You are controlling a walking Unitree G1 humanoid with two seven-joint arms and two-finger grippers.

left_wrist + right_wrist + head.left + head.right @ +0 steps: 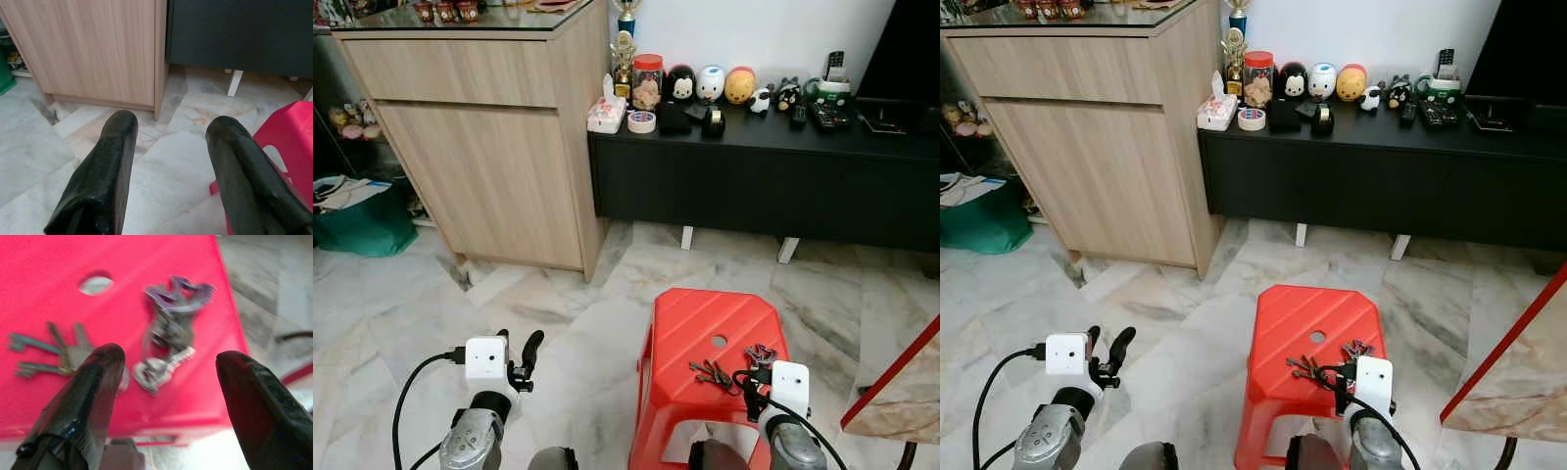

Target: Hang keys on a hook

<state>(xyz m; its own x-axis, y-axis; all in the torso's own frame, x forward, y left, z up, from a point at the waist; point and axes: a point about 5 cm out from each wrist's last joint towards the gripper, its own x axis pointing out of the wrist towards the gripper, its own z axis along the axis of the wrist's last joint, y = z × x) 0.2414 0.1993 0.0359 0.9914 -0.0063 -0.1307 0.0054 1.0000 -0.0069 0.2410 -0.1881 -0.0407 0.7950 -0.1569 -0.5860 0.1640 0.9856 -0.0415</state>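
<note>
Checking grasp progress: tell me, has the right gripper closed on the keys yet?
No: the right gripper has its fingers spread apart above the keys, which lie loose on the red stool.

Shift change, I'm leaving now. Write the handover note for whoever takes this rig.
Right pincer: open, poised over the red stool, fingers either side of the keys with the purple fob. Nothing gripped.
Left pincer: open, idle above the floor beside the stool.
A second key bunch lies on the stool too.
Done: approach only.
Left: grasp keys, find a hook, hang them.
</note>
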